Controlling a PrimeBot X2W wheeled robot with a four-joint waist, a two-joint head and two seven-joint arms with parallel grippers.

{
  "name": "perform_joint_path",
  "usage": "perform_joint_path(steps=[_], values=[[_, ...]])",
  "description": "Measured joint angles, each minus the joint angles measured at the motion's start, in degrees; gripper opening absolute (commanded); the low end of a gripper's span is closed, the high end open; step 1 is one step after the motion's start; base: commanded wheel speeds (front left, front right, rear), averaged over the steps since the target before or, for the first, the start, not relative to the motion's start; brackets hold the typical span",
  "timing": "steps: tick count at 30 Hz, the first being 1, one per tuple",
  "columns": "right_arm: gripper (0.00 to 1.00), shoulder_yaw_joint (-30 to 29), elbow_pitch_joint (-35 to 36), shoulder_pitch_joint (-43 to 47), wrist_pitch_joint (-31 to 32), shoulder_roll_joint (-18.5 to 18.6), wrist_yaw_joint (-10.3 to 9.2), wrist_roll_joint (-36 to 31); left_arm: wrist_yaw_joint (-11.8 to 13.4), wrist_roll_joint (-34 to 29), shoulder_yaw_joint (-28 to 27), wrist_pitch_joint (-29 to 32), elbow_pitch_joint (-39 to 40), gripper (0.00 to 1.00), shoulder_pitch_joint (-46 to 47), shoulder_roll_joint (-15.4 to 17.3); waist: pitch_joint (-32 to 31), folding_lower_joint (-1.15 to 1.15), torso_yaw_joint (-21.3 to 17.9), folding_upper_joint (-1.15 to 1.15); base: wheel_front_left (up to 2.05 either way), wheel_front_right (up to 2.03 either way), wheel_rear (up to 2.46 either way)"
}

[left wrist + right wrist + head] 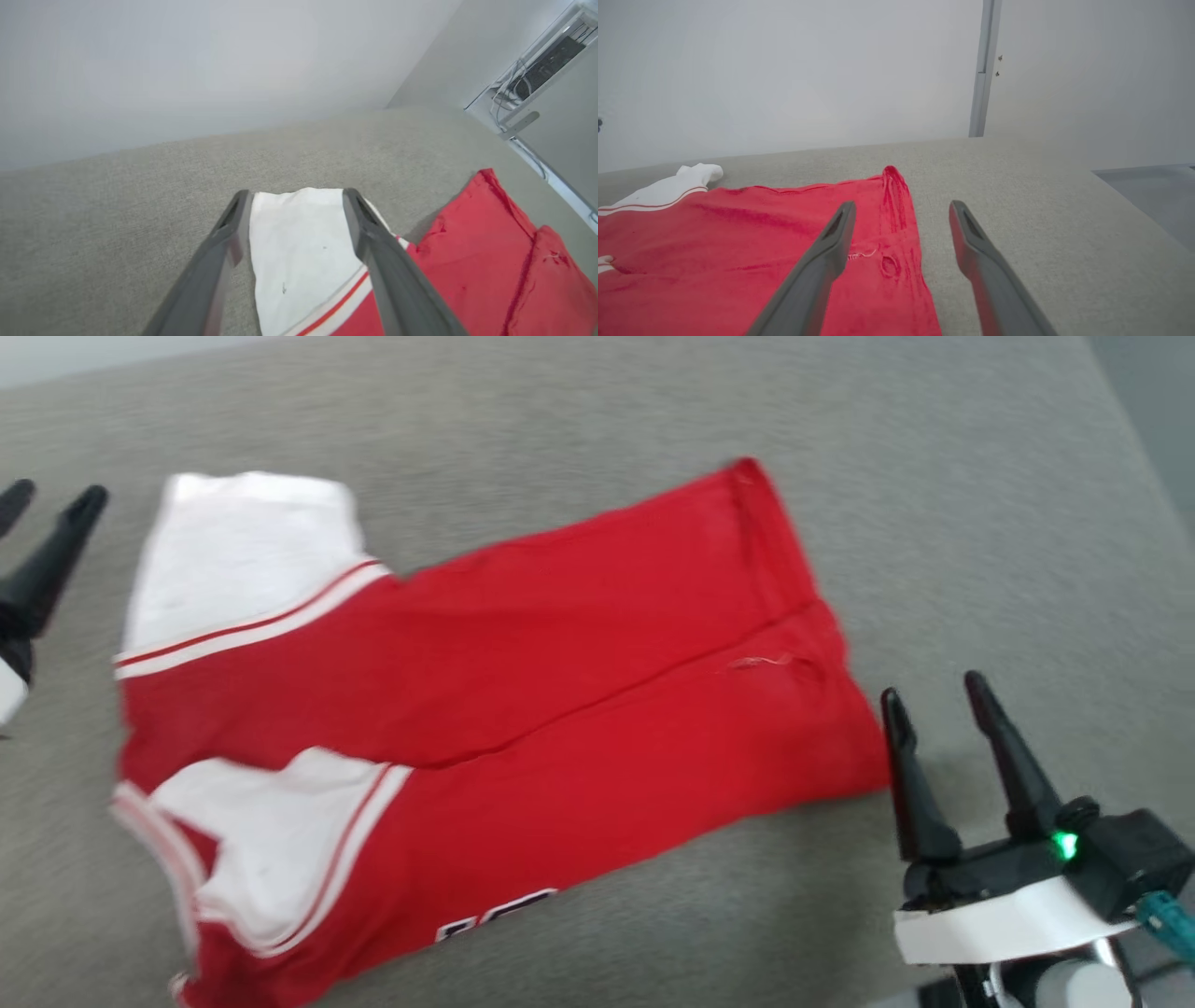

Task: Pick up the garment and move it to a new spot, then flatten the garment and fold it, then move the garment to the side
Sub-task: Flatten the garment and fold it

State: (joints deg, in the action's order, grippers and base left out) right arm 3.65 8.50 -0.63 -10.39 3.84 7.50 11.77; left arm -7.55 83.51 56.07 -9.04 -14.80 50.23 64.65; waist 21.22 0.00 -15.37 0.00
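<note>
The garment (523, 691) is a red shirt with white sleeves and striped trim, folded lengthwise and lying flat across the grey fabric surface (653, 420). My left gripper (51, 499) stands open at the far left, just off the white sleeve (238, 555), holding nothing. In the left wrist view the same sleeve (299, 247) shows between the open fingers (373, 242). Open and empty as well, my right gripper (934, 686) sits just past the garment's right end. From the right wrist, the red cloth (738, 252) lies under and left of the fingers (831, 247).
The grey surface stretches well beyond the garment on every side. A pale wall (784, 70) rises behind it, with a door frame (983, 70) to the right. Cables and a cabinet (537, 70) show at the left wrist view's upper right.
</note>
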Motion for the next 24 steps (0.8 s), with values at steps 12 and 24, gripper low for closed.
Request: perform_joint_path(steps=[12, 24], values=[[1.0, 2.3, -5.4, 0.6, -3.8, -0.8, 0.0, 3.5, 0.0, -0.8, 5.6, 28.5, -12.7, 1.0, 10.9, 1.4, 3.2, 0.0, -9.6, 0.0, 0.0, 0.0, 0.0], [1.0, 4.5, -5.1, -1.1, -4.4, -0.9, 0.0, 4.6, 0.1, 2.5, 6.9, 42.7, -13.5, 0.39, 15.8, 1.2, 6.6, 0.0, -11.3, 0.0, 0.0, 0.0, 0.0]])
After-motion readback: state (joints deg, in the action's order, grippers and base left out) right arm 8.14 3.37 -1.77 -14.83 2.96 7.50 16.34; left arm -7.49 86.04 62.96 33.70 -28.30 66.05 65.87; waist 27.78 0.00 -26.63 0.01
